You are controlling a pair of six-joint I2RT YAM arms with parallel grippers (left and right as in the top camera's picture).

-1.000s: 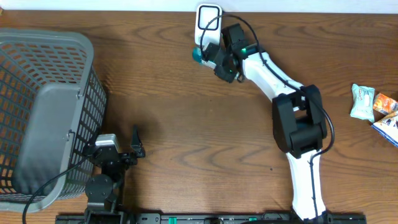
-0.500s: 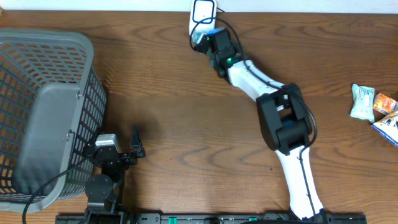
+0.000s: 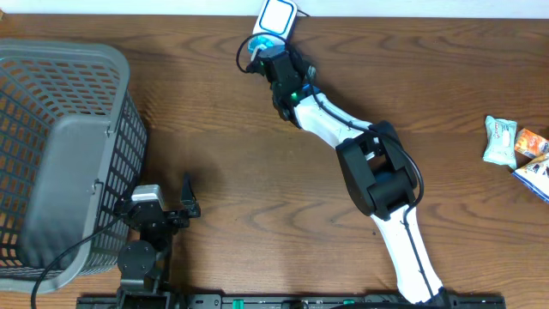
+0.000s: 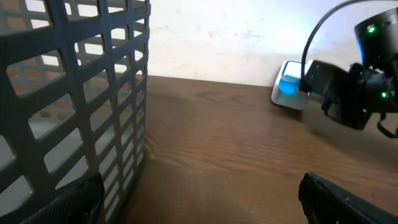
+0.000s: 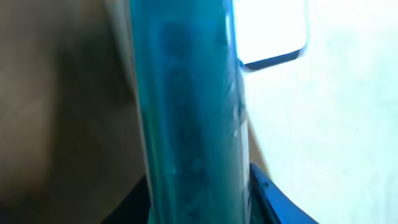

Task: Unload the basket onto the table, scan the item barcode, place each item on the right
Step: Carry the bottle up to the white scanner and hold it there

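My right pincer (image 3: 264,55) pinches the teal item (image 5: 186,124), with the scanner (image 3: 277,15) just beyond at the table (image 3: 214,129) edge. Left pincer (image 3: 190,197) stands spread, basket (image 3: 51,77) beside, open wood ahead.

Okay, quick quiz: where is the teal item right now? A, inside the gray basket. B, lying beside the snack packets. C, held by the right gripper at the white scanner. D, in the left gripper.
C: the overhead view shows the right gripper closed on the teal item at the white scanner on the table's far edge, well away from the gray basket and the snack packets.
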